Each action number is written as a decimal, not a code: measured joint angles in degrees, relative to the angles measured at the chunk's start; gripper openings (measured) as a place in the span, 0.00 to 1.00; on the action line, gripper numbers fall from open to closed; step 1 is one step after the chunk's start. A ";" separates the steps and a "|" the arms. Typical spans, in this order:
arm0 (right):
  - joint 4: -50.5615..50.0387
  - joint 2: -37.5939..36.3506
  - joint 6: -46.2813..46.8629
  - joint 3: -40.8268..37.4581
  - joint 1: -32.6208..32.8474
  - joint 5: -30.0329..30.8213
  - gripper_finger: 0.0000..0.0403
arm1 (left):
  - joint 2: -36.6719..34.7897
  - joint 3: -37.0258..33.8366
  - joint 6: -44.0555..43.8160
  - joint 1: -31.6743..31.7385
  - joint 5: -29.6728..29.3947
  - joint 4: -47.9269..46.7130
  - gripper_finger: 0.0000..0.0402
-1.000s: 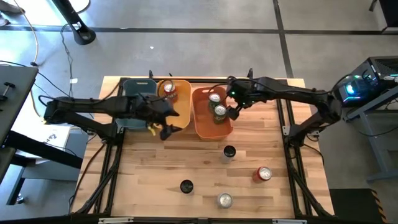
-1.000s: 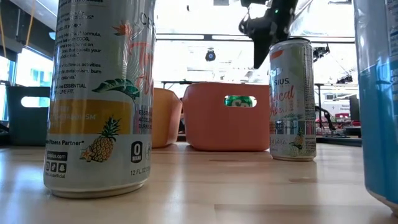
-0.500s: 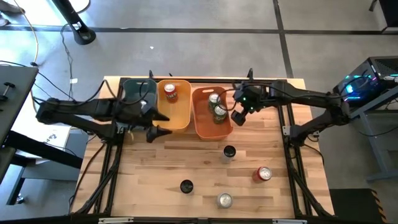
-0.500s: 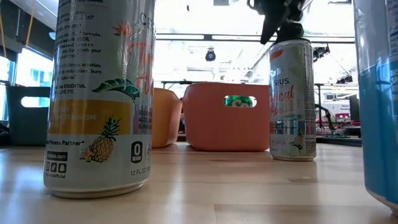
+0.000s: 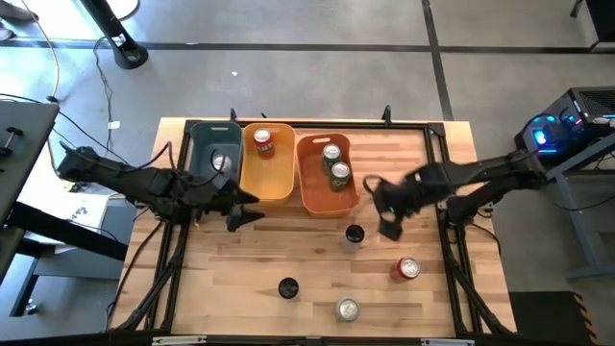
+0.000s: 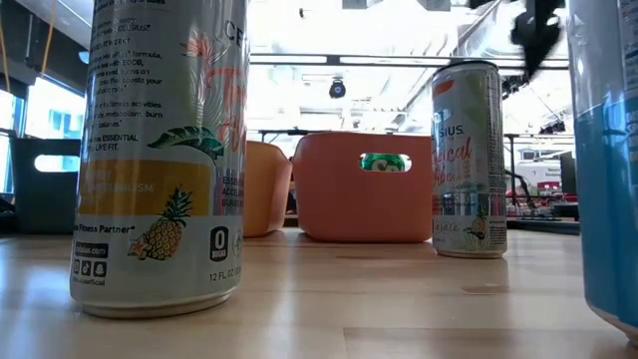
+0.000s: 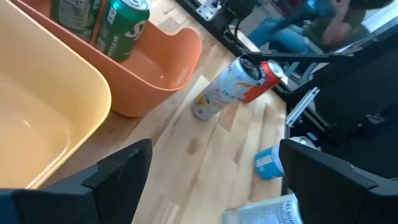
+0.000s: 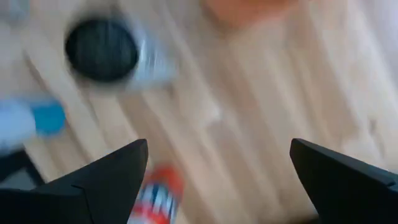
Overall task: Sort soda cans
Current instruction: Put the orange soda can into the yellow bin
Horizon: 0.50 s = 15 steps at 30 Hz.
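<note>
In the high view, two green cans (image 5: 335, 163) stand in the orange bin (image 5: 309, 197), a red can (image 5: 262, 141) in the yellow bin (image 5: 279, 187) and a silver-topped can (image 5: 219, 163) in the teal bin (image 5: 197, 135). Upright on the table are a black-topped can (image 5: 355, 235), a red can (image 5: 408, 269), another black-topped can (image 5: 287, 287) and a silver can (image 5: 347, 309). My right gripper (image 5: 389, 221) is open and empty above the table, just right of the black-topped can (image 8: 102, 50). My left gripper (image 5: 248, 213) is open and empty, near the yellow bin's near side (image 7: 62, 112).
The three bins sit side by side at the table's far edge. The low view looks past a tall pale can (image 6: 159, 150) and a blue one (image 6: 608, 150) close to the camera. Bare wood lies between the bins and the standing cans (image 5: 288, 240).
My right gripper has swung from above the orange bin toward the table's near and right side, coming beside the black-topped can. My left arm has drawn back toward the table's left, its gripper shifting from the yellow bin's near rim a little toward the near edge.
</note>
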 joint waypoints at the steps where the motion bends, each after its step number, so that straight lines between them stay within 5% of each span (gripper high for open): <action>1: -2.02 -0.17 2.94 -0.04 2.19 -0.74 0.96 | 0.40 0.00 0.59 0.11 -0.04 0.05 0.86; 8: -7.60 -0.47 27.94 -0.04 16.19 -0.95 0.96 | 3.16 0.00 4.06 2.49 1.76 1.82 0.86; 15: -8.06 -0.41 49.34 -3.04 23.45 0.47 0.96 | 5.06 0.00 5.30 4.24 6.16 1.95 0.86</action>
